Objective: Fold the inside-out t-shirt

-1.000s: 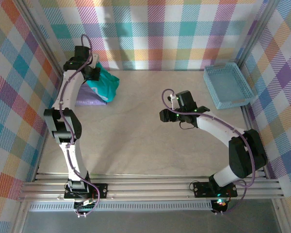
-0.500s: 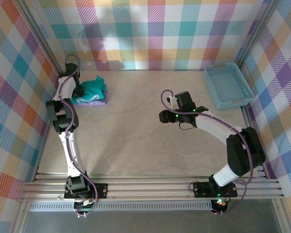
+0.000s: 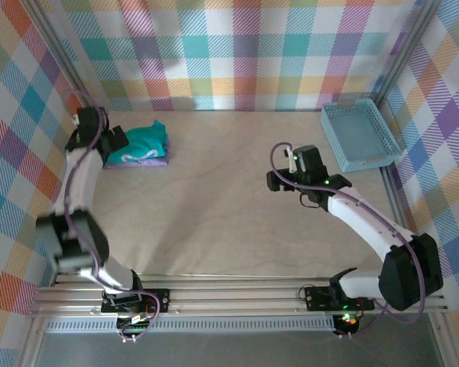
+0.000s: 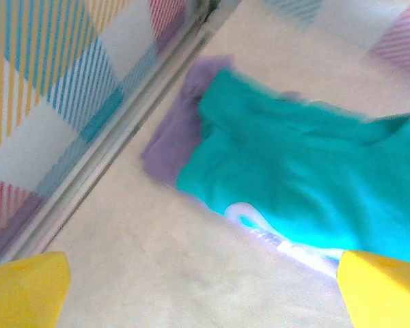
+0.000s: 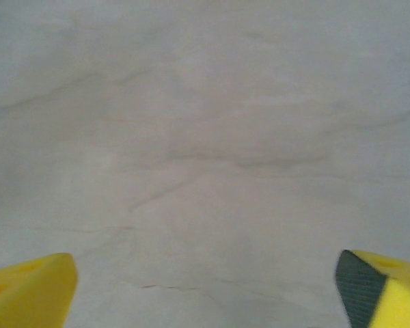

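The teal-green t-shirt (image 3: pixel 143 140) lies as a compact folded bundle at the far left of the table, on top of a lavender folded garment (image 3: pixel 147 161). My left gripper (image 3: pixel 113 141) hovers just left of the bundle, open, touching nothing. In the left wrist view the t-shirt (image 4: pixel 307 164) shows a pale print along its near edge, the lavender garment (image 4: pixel 172 140) sticks out beyond it, and my left gripper (image 4: pixel 205 294) has only bare table between its yellow fingers (image 4: pixel 27 290). My right gripper (image 3: pixel 275 182) is open above bare table right of centre; its fingertips (image 5: pixel 31 287) stand wide apart.
A light blue plastic basket (image 3: pixel 333 140) stands at the far right corner. Plaid walls (image 3: pixel 30 115) close in the left, back and right sides; the left wall and its rail (image 4: pixel 102 147) run close beside the garments. Bare tabletop (image 3: pixel 214 199) lies between the arms.
My left gripper let go of the t-shirt, which dropped from a raised bunch onto the lavender garment, then opened and drew back left. My right gripper moved right and opened wider.
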Available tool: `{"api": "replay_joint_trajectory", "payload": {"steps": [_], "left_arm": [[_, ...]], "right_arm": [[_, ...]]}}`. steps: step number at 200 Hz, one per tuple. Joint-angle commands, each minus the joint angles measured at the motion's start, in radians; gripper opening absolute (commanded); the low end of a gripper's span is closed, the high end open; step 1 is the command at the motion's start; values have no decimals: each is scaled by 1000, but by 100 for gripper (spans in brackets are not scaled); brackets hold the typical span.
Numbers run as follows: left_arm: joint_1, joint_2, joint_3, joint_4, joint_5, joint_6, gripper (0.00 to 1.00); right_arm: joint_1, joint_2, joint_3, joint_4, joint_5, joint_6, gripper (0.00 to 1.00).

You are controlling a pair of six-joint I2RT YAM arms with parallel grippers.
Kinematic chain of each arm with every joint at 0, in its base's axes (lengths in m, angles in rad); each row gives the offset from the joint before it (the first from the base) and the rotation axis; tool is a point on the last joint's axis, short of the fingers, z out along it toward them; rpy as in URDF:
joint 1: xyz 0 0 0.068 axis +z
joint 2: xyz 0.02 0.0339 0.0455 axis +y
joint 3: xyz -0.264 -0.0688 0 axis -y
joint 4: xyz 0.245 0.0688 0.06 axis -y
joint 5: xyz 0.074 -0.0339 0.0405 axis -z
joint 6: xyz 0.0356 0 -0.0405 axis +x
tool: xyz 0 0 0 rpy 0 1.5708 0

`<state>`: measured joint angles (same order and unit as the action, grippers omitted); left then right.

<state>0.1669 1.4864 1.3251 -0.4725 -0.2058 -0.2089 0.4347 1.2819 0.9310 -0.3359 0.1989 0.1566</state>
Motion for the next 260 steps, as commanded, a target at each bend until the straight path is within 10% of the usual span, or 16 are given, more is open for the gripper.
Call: {"api": "replay_joint_trajectory", "payload": {"steps": [1,34,94,129,204,260], "left_arm": [[-32,-182,-328,366,133,-170,100],[-125,-293,-702,762,41,-148,100],[-298,-142,-847,1134,-58,137,100],[-297,-160,-796,942,-61,201,100],[-263,91,-922,1340,-44,212,100],[-259,75,-922,1311,-30,209,100]], "right_arm": [[-50,-48,-86,87,195,-21,100],[-130,-100,-321,484,288,-158,100],[-228,25,-542,922,216,-152,100],[-277,60,-555,1038,111,-161,100],[-384,262,-538,1221,-41,-130,100],[-393,253,-540,1204,-45,-121,100]]}}
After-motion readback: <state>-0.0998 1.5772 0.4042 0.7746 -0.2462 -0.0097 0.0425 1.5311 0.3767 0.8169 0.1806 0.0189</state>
